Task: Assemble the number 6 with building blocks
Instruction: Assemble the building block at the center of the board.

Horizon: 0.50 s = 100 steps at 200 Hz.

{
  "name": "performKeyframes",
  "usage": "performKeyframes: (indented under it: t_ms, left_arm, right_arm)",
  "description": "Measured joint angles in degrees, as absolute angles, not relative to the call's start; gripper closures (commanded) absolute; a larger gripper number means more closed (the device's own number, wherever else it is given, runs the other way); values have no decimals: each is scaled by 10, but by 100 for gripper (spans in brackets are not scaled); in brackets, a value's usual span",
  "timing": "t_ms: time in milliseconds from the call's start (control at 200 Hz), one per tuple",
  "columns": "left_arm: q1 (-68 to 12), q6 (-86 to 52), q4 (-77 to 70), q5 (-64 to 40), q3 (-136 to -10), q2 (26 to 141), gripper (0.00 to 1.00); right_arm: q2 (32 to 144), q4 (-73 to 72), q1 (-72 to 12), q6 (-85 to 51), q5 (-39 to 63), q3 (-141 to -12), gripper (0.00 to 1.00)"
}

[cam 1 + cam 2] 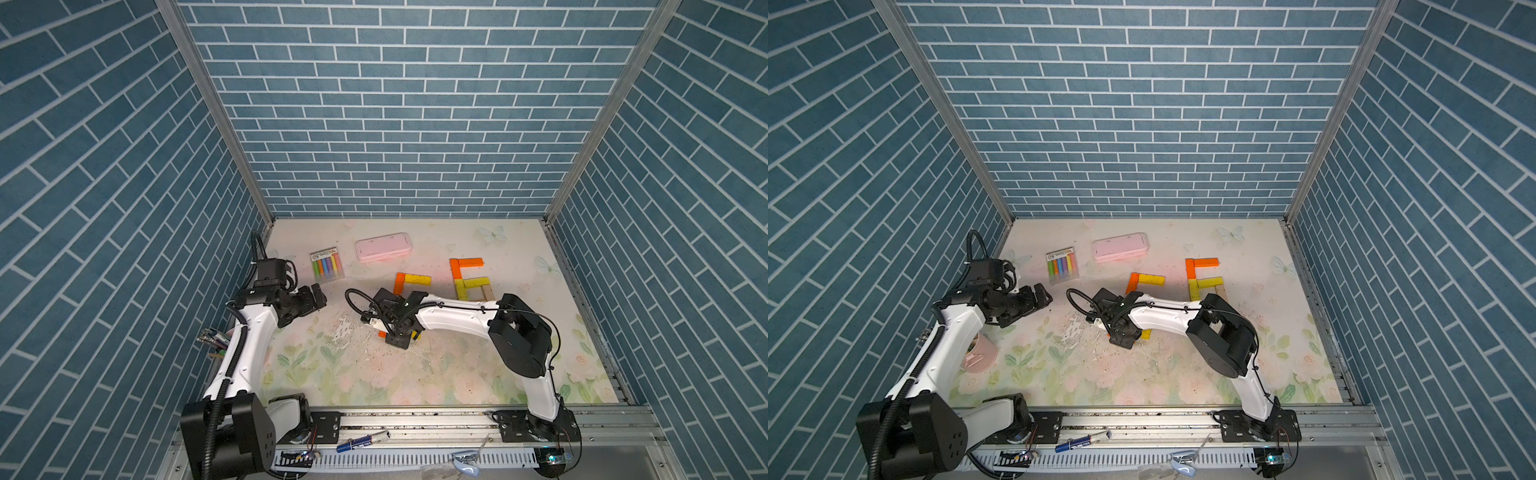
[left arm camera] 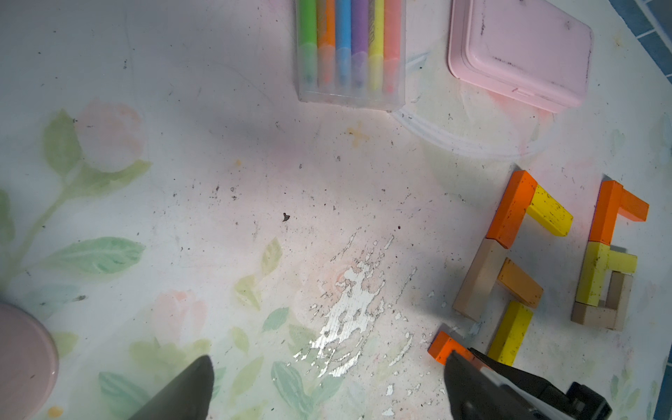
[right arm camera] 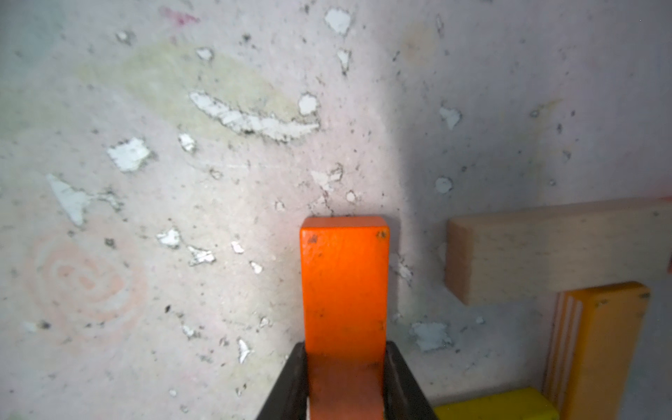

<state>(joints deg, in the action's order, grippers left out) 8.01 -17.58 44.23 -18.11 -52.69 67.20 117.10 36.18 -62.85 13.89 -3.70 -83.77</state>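
Orange building block [image 3: 344, 287] sits clamped in right pincer [image 3: 345, 360], near tan block [image 3: 545, 251].

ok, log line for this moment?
left gripper open, empty | right gripper shut on orange block | block near end of tan bar, unfinished 6 | finished 6 alongside

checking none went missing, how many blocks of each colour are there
orange blocks: 4
amber block: 1
yellow blocks: 4
tan blocks: 3
total: 12

bare mat [image 2: 218, 182] beyond left tool [image 2: 329, 358], tan bar [image 3: 545, 251] beside right tool [image 3: 345, 349]
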Motion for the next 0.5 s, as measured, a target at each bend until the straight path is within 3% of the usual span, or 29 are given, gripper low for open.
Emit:
performKeyframes:
  t_ms: [500]
  left_arm:
    - [80,-176,442,-183,-527,672,1]
  right_arm:
    - [1171,361,-618,159,-42,-838,75]
